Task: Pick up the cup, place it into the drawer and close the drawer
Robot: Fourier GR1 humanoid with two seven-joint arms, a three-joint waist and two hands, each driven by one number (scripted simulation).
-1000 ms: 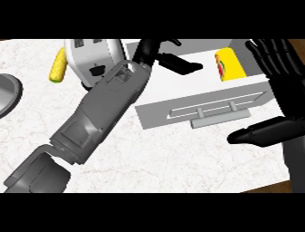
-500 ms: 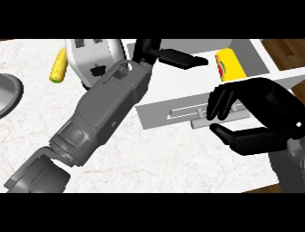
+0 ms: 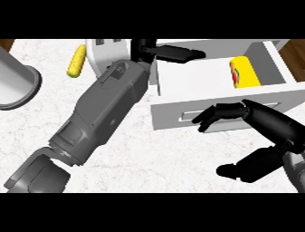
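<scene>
The yellow cup (image 3: 245,72) with a red print lies on its side in the right part of the open white drawer (image 3: 195,79). My right hand (image 3: 268,124) rests against the drawer's front panel (image 3: 181,113); its bent fingers (image 3: 215,115) touch the panel near the handle and its thumb is spread low and away. It holds nothing. My left forearm crosses the counter from the lower left, and my left hand (image 3: 171,52) hovers over the drawer's far left corner, fingers straight and empty.
A grey cylinder (image 3: 7,81) lies at the left edge. A yellow corn cob (image 3: 76,61) and a white appliance (image 3: 108,52) sit at the back left, partly behind my left arm. The marble counter (image 3: 168,163) ends at the wooden floor on the right.
My right hand has come down from the right, raised with fingers spread, onto the drawer's front panel. The left arm and the cup have stayed about where they were.
</scene>
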